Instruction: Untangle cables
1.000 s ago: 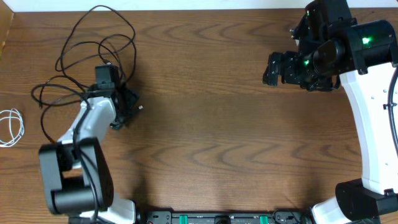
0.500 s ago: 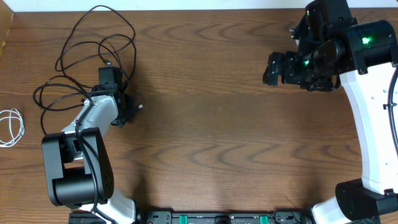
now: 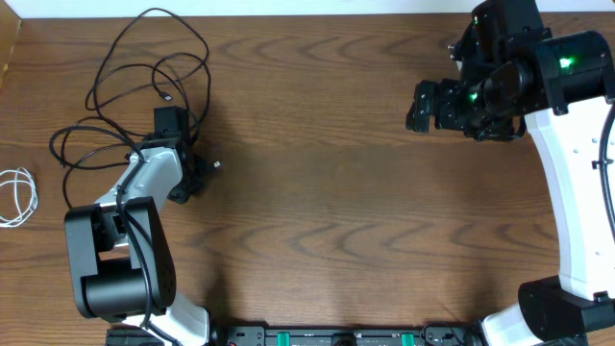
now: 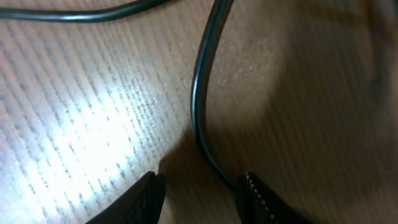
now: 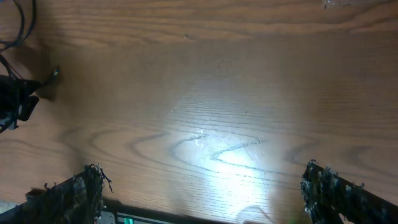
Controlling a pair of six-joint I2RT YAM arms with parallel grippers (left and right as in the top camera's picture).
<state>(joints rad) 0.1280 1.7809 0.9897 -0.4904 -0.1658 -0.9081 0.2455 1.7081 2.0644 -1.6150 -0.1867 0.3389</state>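
Note:
Two black cables (image 3: 144, 58) lie in overlapping loops at the table's far left. A shorter white cable (image 3: 17, 192) is coiled apart from them at the left edge. My left gripper (image 3: 192, 173) points down at the right side of the black loops. In the left wrist view a black cable (image 4: 196, 93) runs down between its jaws (image 4: 202, 183), close to the right finger (image 4: 261, 199). The jaws stand partly apart with a gap beside the cable. My right gripper (image 3: 423, 104) hovers at the far right, wide open (image 5: 202, 180) over bare wood.
A small plug end (image 3: 216, 165) lies just right of the left gripper. The table's back edge runs behind the loops. The arm bases and a black rail (image 3: 336, 336) sit along the front edge.
The left gripper's jaws have narrowed around the black cable, and its head has shifted slightly toward the front edge. The right arm has not moved.

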